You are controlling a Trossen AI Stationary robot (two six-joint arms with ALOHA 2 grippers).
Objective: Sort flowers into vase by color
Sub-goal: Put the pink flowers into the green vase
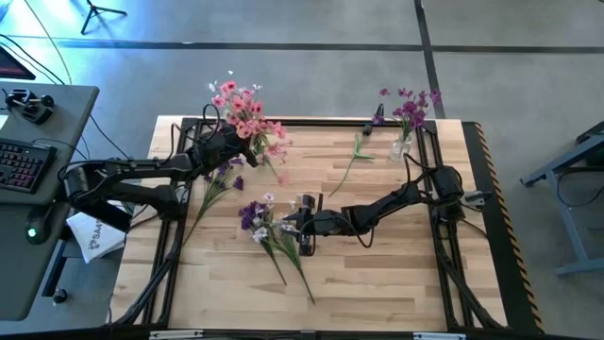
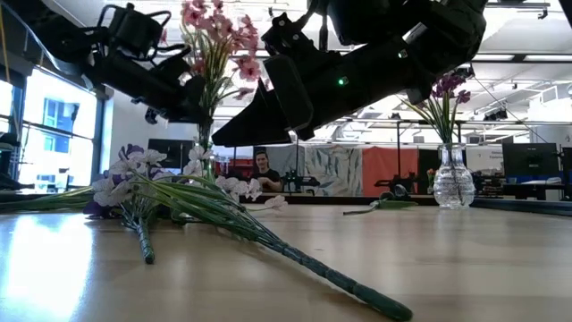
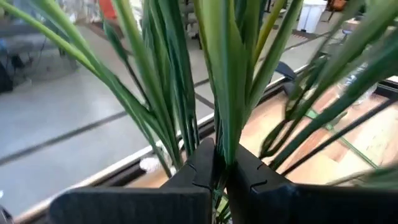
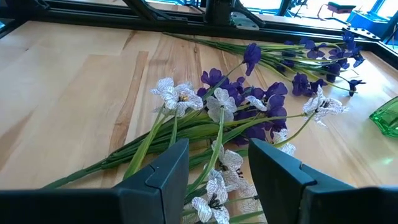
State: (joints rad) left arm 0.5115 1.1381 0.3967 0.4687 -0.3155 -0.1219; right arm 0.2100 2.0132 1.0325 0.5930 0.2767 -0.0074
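From above, the wooden bench point(image 1: 377, 255) fills the middle of the frame on a grey concrete floor, with a desk and keyboard point(image 1: 21, 162) at the left edge. A bunch of pink flowers point(image 1: 247, 115) is held up at the bench's upper left and a glass vase of purple flowers point(image 1: 408, 111) stands at its upper right. A loose heap of white and purple flowers point(image 1: 267, 227) lies left of centre, one more purple sprig point(image 1: 220, 181) lies further left, and a single stem point(image 1: 353, 159) lies near the top. The left gripper point(image 1: 236, 144) holds the pink bunch; the right gripper point(image 1: 300, 223) is over the heap.

At bench height, the heap's stems run toward the lower right of the frame, and the room shows behind: windows, screens, a person seated far back. Both arms are cut off at the top here, and the pink bunch is held up behind the heap.

The left wrist camera gives what the overhead cannot: its jaws are pressed shut on green stems, whose blossoms run out of frame.

The right wrist camera shows its jaws standing apart just above the white blossoms, holding nothing. A green glass object point(image 4: 387, 115) is cropped at the right edge.
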